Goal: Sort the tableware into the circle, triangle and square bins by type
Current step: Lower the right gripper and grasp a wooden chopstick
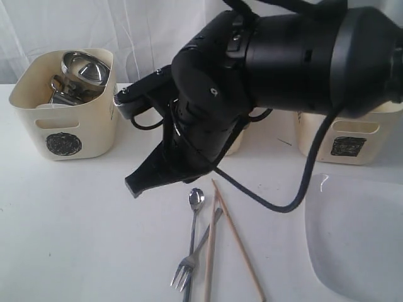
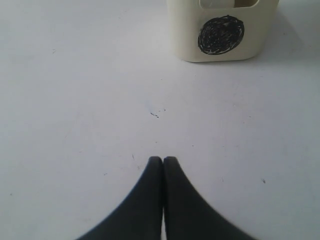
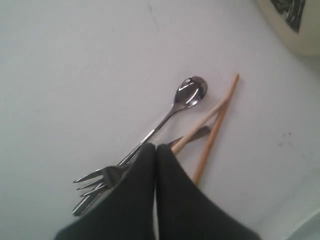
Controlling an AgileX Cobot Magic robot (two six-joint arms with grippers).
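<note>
My right gripper [image 1: 133, 185] [image 3: 156, 146] is shut and empty, hanging over the loose cutlery. A steel spoon [image 1: 196, 198] [image 3: 192, 91], a fork [image 1: 184, 272] [image 3: 97, 179] and two wooden chopsticks [image 1: 236, 239] [image 3: 215, 127] lie crossed in a pile. I see no knife. The circle bin [image 1: 94, 126] [image 2: 220, 45] at the left holds steel mugs [image 1: 82, 69]. Standing at the right is the square bin [image 1: 371, 135]. The translucent plastic tray [image 1: 359, 245] lies front right. My left gripper [image 2: 163, 159] is shut over bare table, facing the circle bin.
My right arm [image 1: 283, 56] fills the middle of the exterior view and hides most of a third cream bin [image 1: 237, 142] [image 3: 300, 35], whose black mark is cut off. A black cable [image 1: 302, 189] loops down near the chopsticks.
</note>
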